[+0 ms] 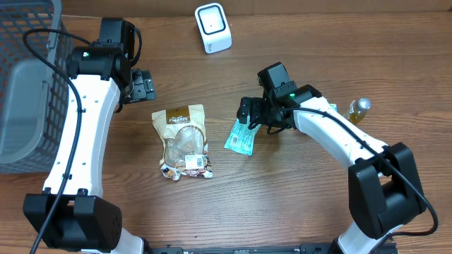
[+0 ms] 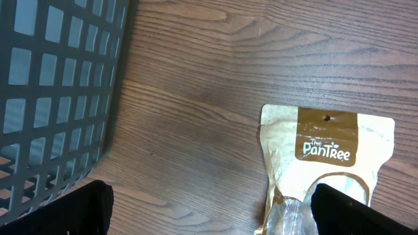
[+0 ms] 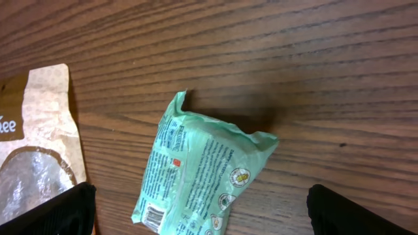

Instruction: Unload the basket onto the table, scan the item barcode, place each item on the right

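A mint-green snack packet [image 3: 202, 163] lies flat on the wooden table, printed back up, with its barcode [image 3: 154, 216] at the lower left corner. My right gripper [image 3: 206, 214] hovers open over it, one black finger on each side, touching nothing. In the overhead view the packet [image 1: 240, 137] sits just below that gripper [image 1: 248, 116]. A tan PanTree pouch [image 1: 185, 140] lies left of it. My left gripper [image 1: 145, 86] is open above the table beside the pouch's top edge [image 2: 326, 140]. The white scanner [image 1: 212, 28] stands at the back centre.
A dark grey mesh basket [image 1: 28, 92] fills the left edge of the table, close to the left arm, and its wall [image 2: 52, 85] shows in the left wrist view. A small bottle with a whitish cap [image 1: 358, 109] stands at the right, behind the right arm.
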Tool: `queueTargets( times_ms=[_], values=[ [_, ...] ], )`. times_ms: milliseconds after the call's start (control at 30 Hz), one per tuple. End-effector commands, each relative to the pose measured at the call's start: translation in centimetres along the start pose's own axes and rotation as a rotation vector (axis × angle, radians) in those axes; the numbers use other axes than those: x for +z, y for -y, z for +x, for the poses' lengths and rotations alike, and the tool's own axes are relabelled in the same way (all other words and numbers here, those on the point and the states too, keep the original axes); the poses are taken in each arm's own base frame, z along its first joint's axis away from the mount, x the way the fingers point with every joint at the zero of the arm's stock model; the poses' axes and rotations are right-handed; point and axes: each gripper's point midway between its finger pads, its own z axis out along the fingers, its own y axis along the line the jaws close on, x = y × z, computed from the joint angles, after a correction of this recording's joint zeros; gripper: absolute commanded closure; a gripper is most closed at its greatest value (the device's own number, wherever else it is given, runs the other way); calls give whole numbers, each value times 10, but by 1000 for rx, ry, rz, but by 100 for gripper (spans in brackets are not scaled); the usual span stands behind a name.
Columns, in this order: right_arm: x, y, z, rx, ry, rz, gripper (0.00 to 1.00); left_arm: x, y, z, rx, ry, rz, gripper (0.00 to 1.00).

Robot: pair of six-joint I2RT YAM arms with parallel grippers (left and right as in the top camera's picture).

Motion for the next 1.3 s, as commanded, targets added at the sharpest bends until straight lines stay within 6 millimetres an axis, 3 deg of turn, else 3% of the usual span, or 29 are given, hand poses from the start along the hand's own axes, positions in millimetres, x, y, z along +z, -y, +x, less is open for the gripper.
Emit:
queueTargets(
  times_ms=[0, 667, 800, 1000, 1267],
  values=[
    [-6, 4, -6, -6, 34, 19, 0, -1, -3, -5, 0, 12, -11, 0],
    [-6, 8, -14, -8, 76, 45, 0, -1, -3, -5, 0, 12, -11, 1],
    [1, 8, -18, -7, 84, 40, 1, -1, -3, -5, 0, 12, -11, 0],
    [23, 16, -10, 10, 31, 60, 23, -1, -3, -5, 0, 12, -11, 0],
    [41, 24, 1, 31, -34, 60, 28, -1, -3, -5, 0, 12, -11, 1]
  ],
)
